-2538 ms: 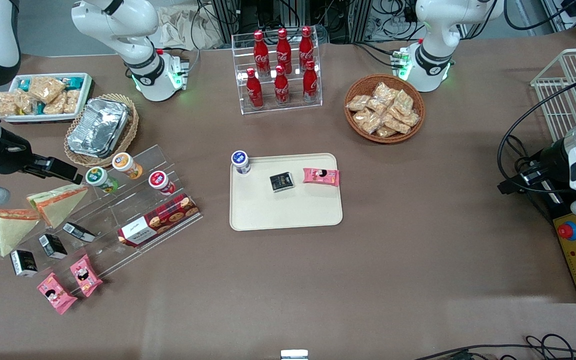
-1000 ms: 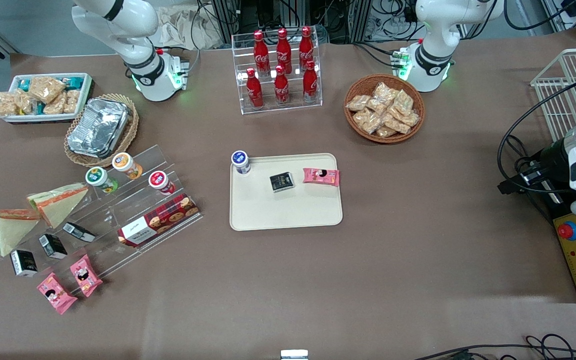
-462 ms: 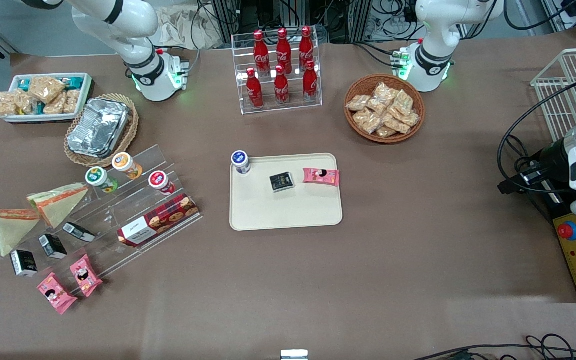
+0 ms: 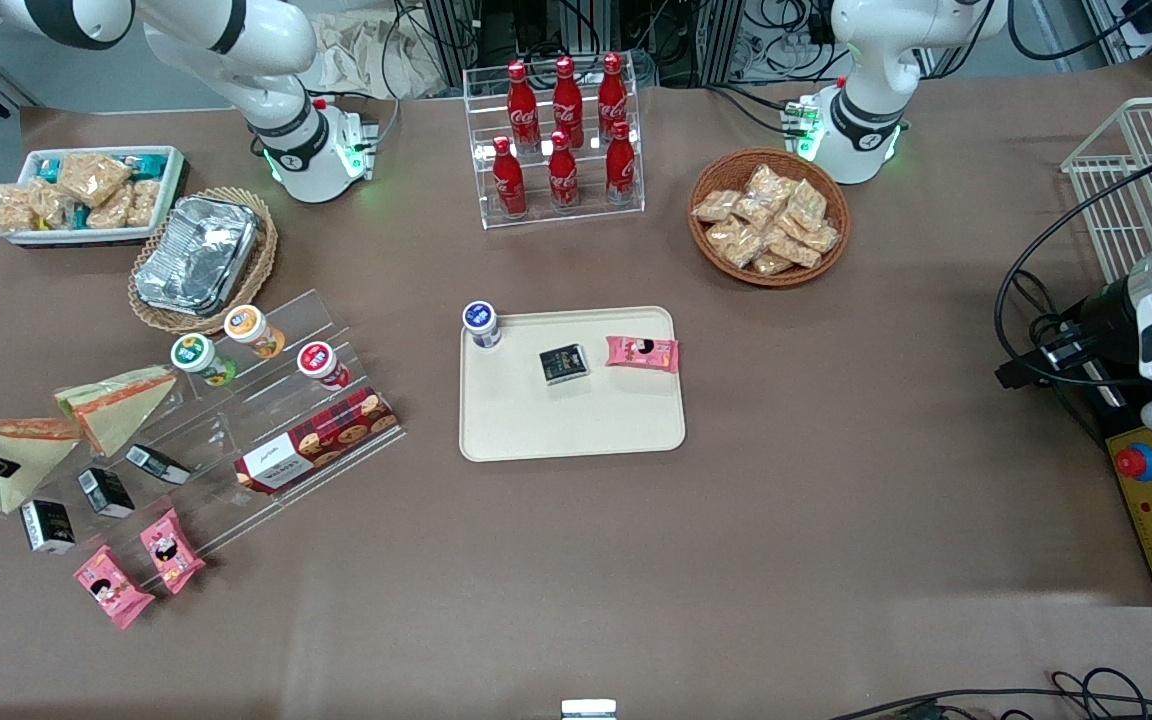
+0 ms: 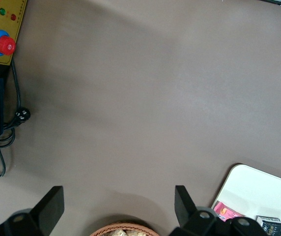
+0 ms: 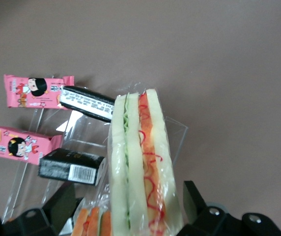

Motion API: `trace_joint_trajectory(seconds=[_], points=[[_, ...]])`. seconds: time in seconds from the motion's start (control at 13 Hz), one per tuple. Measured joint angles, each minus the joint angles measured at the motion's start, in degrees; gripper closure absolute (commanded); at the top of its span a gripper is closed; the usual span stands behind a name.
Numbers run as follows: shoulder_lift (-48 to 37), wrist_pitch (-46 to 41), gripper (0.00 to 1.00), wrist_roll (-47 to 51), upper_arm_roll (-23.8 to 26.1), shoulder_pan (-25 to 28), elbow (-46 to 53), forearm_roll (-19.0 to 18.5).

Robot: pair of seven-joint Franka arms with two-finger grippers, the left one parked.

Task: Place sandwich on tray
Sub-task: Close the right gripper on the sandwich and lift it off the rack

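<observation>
Sandwich (image 6: 140,167) stood on edge on the clear display stand (image 4: 236,420), well apart from the tray (image 4: 576,420). My gripper (image 6: 130,209) pointed down over the end of that stand, fingers spread wide astride the sandwich, clasping nothing.

Sandwich (image 4: 21,455): triangular wedge in clear wrap, pale bread faces, orange-red filling along the edge. Stood on the clear acrylic stand (image 4: 236,420) at the working arm's end of the counter (image 4: 836,500), just beside a second, like wedge (image 4: 116,405) and nearer the front camera than it. Flanked by the spread fingers of the hand (image 6: 130,216), filling edge toward the wrist camera.

Tray (image 4: 576,425): flat cream-beige rectangle, rounded corners, low rim. Lay mid-counter, well apart from the sandwich.
</observation>
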Motion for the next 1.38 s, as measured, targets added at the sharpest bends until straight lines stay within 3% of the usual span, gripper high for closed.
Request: trace_joint_trajectory(seconds=[0.15, 0.23, 0.38, 0.46, 0.92, 1.38], points=[[0.9, 1.2, 0.04, 0.0, 0.0, 0.0, -0.9, 1.0], [1.3, 1.5, 0.17, 0.0, 0.0, 0.0, -0.9, 1.3], [1.5, 1.5, 0.77, -0.2, 0.0, 0.0, -1.0, 1.4], [1.5, 1.4, 1.0, -1.4, -0.1, 0.0, -1.0, 1.4], [1.1, -2.6, 1.0, -10.0, -1.7, -0.4, -0.5, 3.9], [-5.9, -22.0, 1.0, -10.1, -2.3, -0.3, 5.3, 4.7]])
